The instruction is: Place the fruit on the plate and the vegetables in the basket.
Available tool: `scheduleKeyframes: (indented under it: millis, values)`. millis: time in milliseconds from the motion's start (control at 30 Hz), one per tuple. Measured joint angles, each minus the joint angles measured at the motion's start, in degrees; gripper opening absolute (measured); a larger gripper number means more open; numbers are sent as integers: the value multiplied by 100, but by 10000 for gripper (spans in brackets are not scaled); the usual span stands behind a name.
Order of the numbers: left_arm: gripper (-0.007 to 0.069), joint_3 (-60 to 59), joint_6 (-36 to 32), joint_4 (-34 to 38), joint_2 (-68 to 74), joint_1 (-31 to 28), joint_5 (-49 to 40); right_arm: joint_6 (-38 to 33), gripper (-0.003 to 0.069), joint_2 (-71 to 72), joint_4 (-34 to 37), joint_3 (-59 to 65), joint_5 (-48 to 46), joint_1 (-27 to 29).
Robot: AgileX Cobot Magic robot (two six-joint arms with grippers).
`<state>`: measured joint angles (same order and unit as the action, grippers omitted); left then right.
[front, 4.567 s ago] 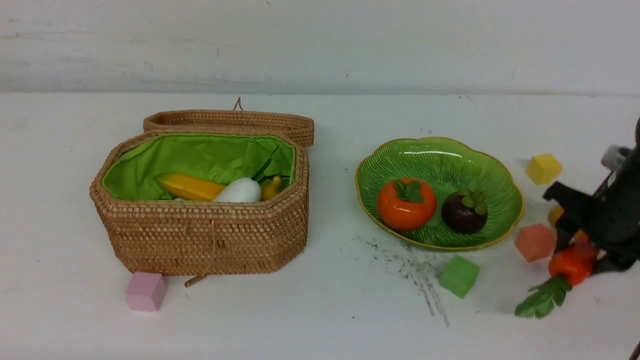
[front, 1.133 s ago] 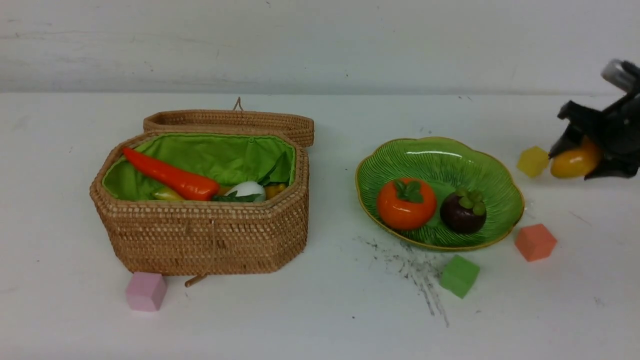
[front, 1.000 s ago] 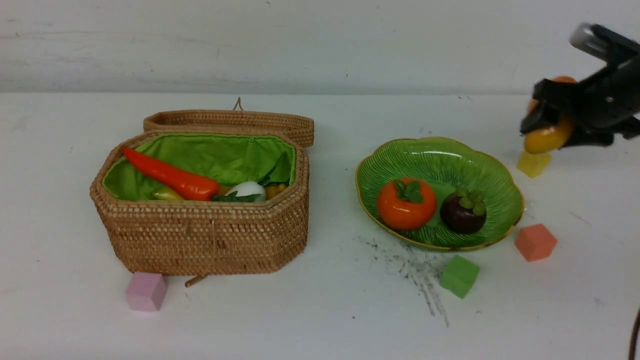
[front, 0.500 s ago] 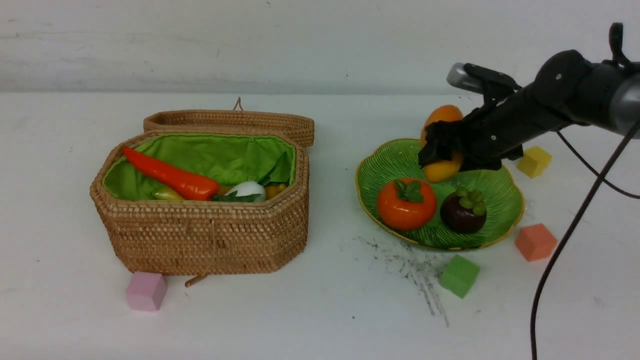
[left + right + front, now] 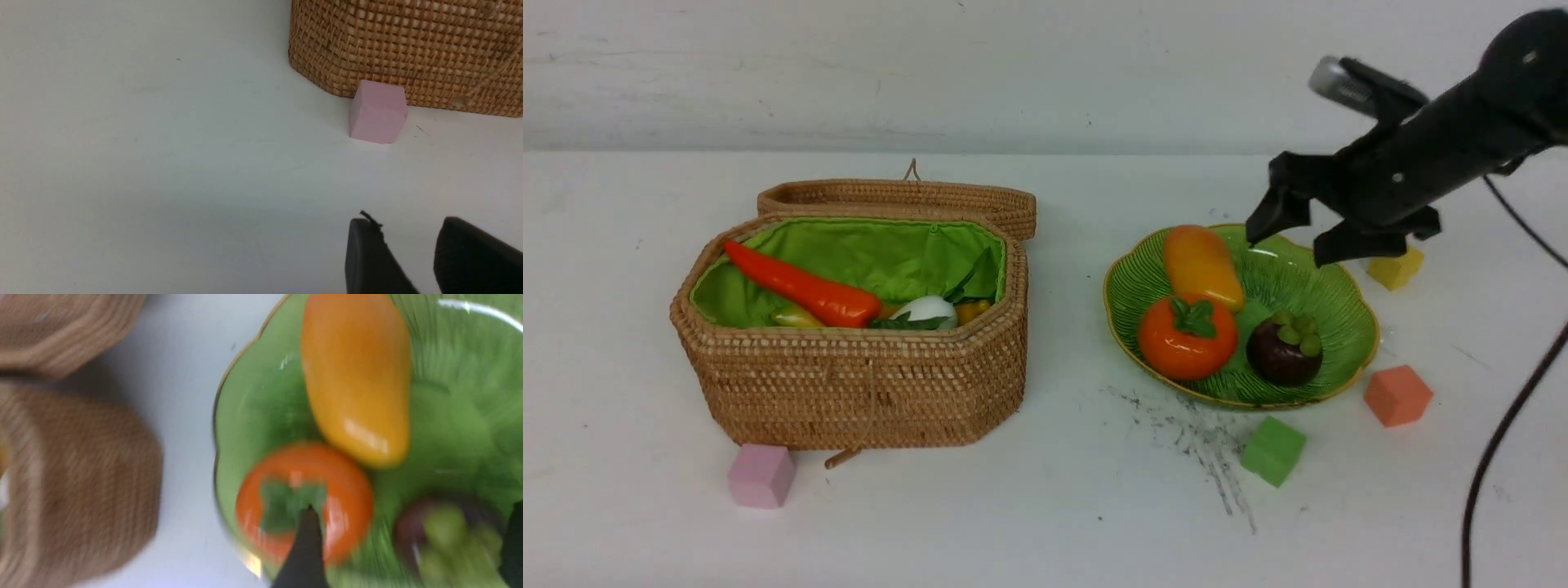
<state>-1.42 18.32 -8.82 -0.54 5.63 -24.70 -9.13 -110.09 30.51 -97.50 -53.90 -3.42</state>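
We take the plate (image 5: 1368, 351) as the reference. The right gripper (image 5: 1290, 237) is above its far side, jaws spread wide, with nothing between them. The mango (image 5: 1202, 265) lies inside the plate, in its far-left part, to the left of the right gripper. Its long axis runs from the far left toward the near right, and its near end meets the orange fruit (image 5: 1186, 339) or lies just beside it. The dark purple fruit (image 5: 1285, 351) is in the plate's near-right part.

The right arm is the nearer one to the mango. The left gripper (image 5: 404, 222) is well to the left of the plate, fingers parted, holding nothing.

Left of the plate, the basket (image 5: 849, 392) contains the red pepper (image 5: 805, 282), a white piece (image 5: 927, 310) and yellow pieces partly hidden by the wall.

We judge the sorting to be complete. The next move should be a clearance: we raise the right gripper and withdraw it to the right of the plate, away from the mango. Caution: a low exit could catch the plate's rim.
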Motion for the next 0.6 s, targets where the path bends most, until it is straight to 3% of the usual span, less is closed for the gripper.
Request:
scheduleKeyframes:
  millis: [167,200,233,400,500,600]
  values:
    - [238,0,0,0,0,0,0,89,440,1169,-603,0,-1369,173]
    - [238,0,0,0,0,0,0,207,379,1637,-825,14,-1573,186]
    - [238,0,0,0,0,0,0,240,371,1700,-846,25,-1585,186]
    - [238,0,0,0,0,0,0,561,157,3560,-1202,795,-1679,188]
    - [238,0,0,0,0,0,0,561,41,4782,-1273,1873,-1423,188]
    - [238,0,0,0,0,0,0,476,-8,5820,-1273,2934,-1037,188]
